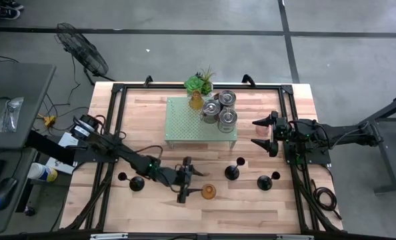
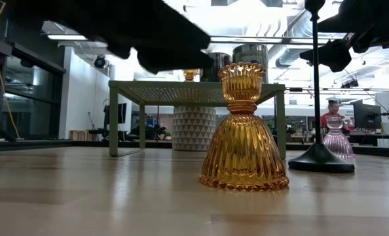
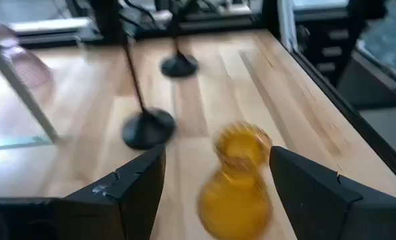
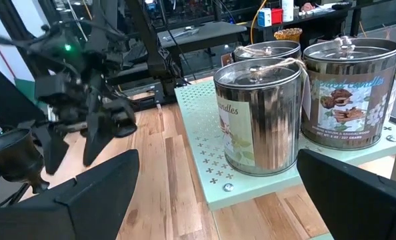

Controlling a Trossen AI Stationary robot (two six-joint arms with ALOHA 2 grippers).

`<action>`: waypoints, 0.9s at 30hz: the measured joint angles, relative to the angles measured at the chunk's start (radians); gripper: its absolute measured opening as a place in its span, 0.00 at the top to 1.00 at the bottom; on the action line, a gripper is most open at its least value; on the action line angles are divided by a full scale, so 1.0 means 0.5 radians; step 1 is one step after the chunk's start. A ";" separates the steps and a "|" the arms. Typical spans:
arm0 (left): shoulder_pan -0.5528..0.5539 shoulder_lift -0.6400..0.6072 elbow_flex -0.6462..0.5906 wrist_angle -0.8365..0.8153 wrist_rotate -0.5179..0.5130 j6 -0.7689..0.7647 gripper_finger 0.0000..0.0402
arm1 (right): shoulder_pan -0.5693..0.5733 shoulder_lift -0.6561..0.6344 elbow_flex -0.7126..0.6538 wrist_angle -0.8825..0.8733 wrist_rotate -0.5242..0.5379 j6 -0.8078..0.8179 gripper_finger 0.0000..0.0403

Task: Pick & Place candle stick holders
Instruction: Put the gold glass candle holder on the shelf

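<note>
An amber glass candle stick holder (image 1: 208, 192) (image 2: 243, 131) stands upright on its wide base near the table's front edge. My left gripper (image 1: 193, 181) (image 3: 217, 152) is open and low, just left of it. In the left wrist view, its fingers stand on either side of the holder (image 3: 238, 180) and do not touch it. Black holders with thin stems (image 1: 233, 172) (image 1: 137, 183) (image 1: 265, 180) stand on round bases along the same strip. Silvery tins (image 1: 219, 110) (image 4: 258, 113) sit on the pale green stand (image 1: 185, 123). My right gripper (image 1: 257, 132) (image 4: 218, 180) waits open at the stand's right end.
A second amber holder (image 1: 196, 100) and a green spiky plant (image 1: 199, 83) are at the stand's far edge. A pink glass holder (image 2: 336, 137) stands on the table under my right gripper. Black frame rails (image 1: 115, 133) run along the table's sides. Bare wood lies between stand and front row.
</note>
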 joint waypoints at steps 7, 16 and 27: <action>-0.032 0.134 0.000 0.023 0.088 -0.086 0.35 | 0.000 0.000 0.000 0.001 0.000 -0.001 0.01; -0.032 0.291 0.069 0.066 0.090 -0.050 0.35 | 0.000 0.000 0.000 0.001 0.000 0.000 0.01; -0.032 0.486 0.205 0.286 0.044 -0.051 0.35 | 0.000 0.000 0.000 0.001 0.000 -0.001 0.01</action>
